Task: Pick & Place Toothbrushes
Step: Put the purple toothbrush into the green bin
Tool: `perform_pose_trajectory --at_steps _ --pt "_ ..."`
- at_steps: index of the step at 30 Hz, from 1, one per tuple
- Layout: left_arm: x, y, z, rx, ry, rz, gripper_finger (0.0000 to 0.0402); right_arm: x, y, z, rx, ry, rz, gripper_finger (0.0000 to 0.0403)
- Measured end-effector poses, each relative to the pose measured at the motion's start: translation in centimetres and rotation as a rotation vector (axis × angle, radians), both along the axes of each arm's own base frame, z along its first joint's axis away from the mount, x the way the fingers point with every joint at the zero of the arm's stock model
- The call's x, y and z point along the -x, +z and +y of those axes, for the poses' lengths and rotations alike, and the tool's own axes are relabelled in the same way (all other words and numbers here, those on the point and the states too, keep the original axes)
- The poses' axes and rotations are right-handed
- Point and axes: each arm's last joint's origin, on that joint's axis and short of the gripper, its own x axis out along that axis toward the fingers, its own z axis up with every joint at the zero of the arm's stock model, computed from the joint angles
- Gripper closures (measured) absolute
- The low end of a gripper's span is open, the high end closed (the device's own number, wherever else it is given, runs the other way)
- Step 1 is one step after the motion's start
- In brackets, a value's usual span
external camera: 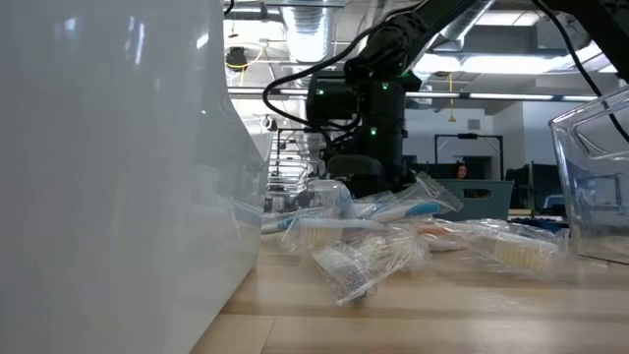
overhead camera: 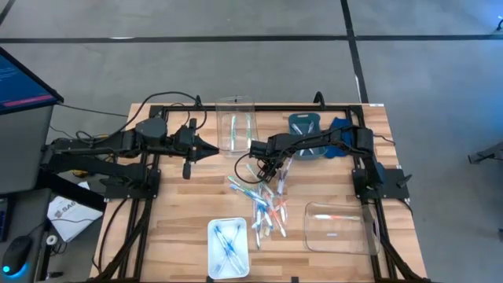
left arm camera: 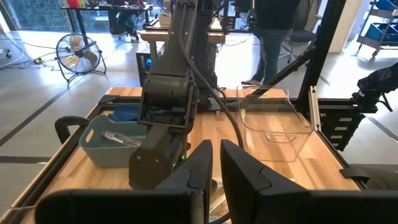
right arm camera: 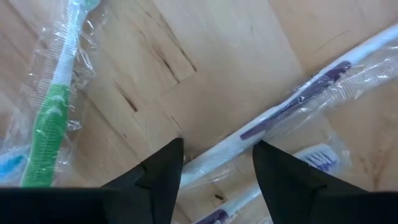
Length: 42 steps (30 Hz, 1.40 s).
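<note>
Fingers astride a wrapped brush: light, slick pickings

Fingers [right arm camera: 163, 177] of the right arm stand spread in its own wrist view, one on each side of a white toothbrush with purple markings [right arm camera: 292, 109], pressed close to the wooden table [right arm camera: 217, 50]. That brush lies in clear crinkled wrap, and a green-handled one [right arm camera: 53, 115] lies well to one side in wrap of its own. I judge these feather-light, stiff along the handle, and slippery because the film can slide over the plastic; the mid-handle, where the fingers now straddle it, looks the safest place to pinch. Whether the pads already touch the wrap I cannot tell.

From overhead, the right gripper [overhead camera: 267, 161] sits at the top of the toothbrush pile [overhead camera: 263, 200], which is strewn across the middle of the table. More brushes lie in the white tray [overhead camera: 229, 248] near the front edge and in a clear bin [overhead camera: 236, 130] at the back. Another clear bin [overhead camera: 338, 228] stands at the right. The left gripper [overhead camera: 212, 149] waits just beside the back bin, fingers pressed together and holding nothing.

At table height, the wrapped brushes [external camera: 393, 241] heap together in front of the dark arm, overlapping so that single ones are hard to separate. A white wall close to the lens blocks the whole left side.

Through the left wrist camera, its own closed fingers [left arm camera: 239, 168] cover the pile, and a blue-grey tub [left arm camera: 112, 146] shows behind the right arm
</note>
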Motion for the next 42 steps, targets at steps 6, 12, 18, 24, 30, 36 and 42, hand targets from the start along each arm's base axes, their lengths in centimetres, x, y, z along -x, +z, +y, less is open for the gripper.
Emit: perform_pose_trajectory --at_steps 6,12,18,24,30,36,42 --pt "0.0 0.0 0.0 0.000 0.000 0.000 0.0376 0.0 0.0 0.1 -0.001 -0.003 0.000 0.0246" --pt "0.0 0.0 0.0 0.000 0.000 0.000 0.0376 -0.1 0.0 0.5 -0.001 -0.011 -0.004 0.0298" --pt "0.0 0.0 0.0 0.000 0.000 -0.001 0.0376 0.0 0.1 0.6 -0.002 -0.023 -0.005 0.0362" --pt "0.0 0.0 0.0 0.000 0.000 -0.001 0.0376 0.1 1.0 0.6 0.002 -0.024 -0.024 0.0391" --pt "0.0 0.0 0.0 0.000 0.000 -0.001 0.0376 0.7 2.1 0.5 0.036 -0.047 -0.019 0.0365" --pt "0.0 0.0 0.0 0.000 0.000 -0.001 0.0376 1.0 3.1 0.4 0.086 -0.051 -0.017 0.0393" --pt "0.0 0.0 0.0 0.000 0.000 0.000 0.0376 1.1 3.5 0.5 0.087 -0.050 -0.023 0.0372"
